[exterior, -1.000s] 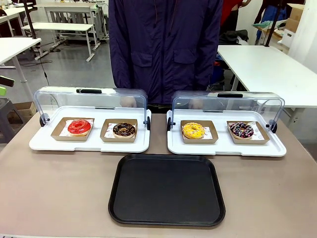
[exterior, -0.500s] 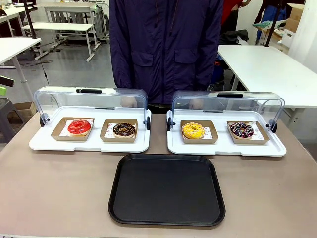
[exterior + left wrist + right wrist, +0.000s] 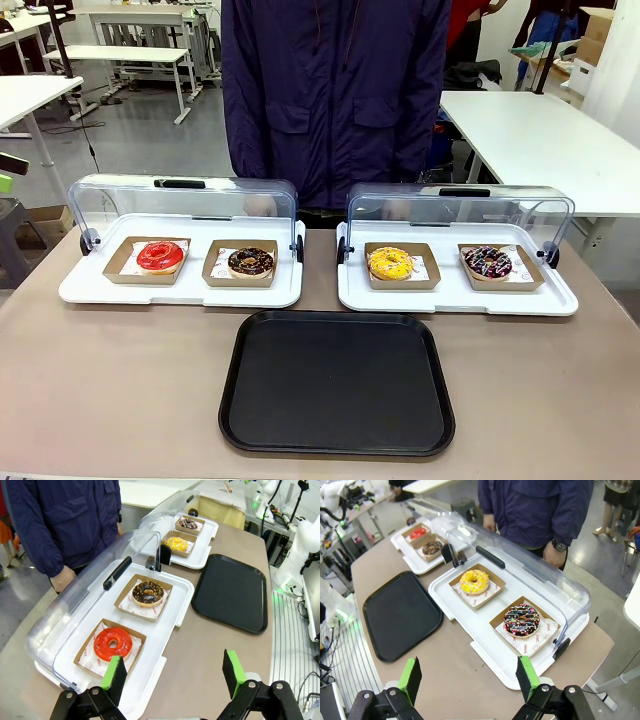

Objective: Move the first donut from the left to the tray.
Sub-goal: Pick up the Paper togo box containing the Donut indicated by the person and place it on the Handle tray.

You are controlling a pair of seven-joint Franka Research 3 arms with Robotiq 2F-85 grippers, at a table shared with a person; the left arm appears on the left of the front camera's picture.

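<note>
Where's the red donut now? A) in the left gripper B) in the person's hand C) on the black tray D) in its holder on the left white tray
D: the red donut sits in its cardboard holder on the left white tray, beside the chocolate donut.

The left end effector (image 3: pixel 173 659) gapes wide well away from the red donut (image 3: pixel 113 644).

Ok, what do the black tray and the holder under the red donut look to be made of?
The black tray looks like plastic: matte, even surface, moulded raised rim with rounded corners. The holder under the red donut looks like thin brown cardboard: dull, flat walls folded up at the edges.
</note>
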